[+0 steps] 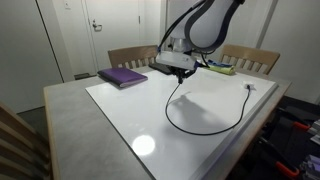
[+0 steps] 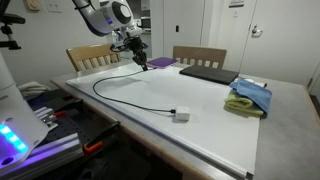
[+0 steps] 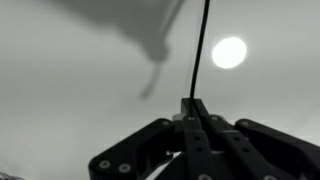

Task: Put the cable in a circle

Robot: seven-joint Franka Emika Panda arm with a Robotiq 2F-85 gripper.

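The gripper (image 3: 192,104), fingers closed tight on the black cable (image 3: 203,40), holds it above the white table (image 1: 125,110), presumably to curl it round.

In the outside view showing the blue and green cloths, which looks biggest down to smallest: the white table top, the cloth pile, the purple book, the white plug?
1. white table top
2. cloth pile
3. purple book and white plug: these look about alike. The book lies farther from the camera, so I won't rank them.

Grey rectangular table (image 1: 70,115) carrying a glossy white board top (image 1: 215,125), ceiling-light glare spot (image 1: 143,146) on it. Two slatted wooden chairs (image 1: 130,55) behind. White panel doors (image 1: 100,30), pale walls.
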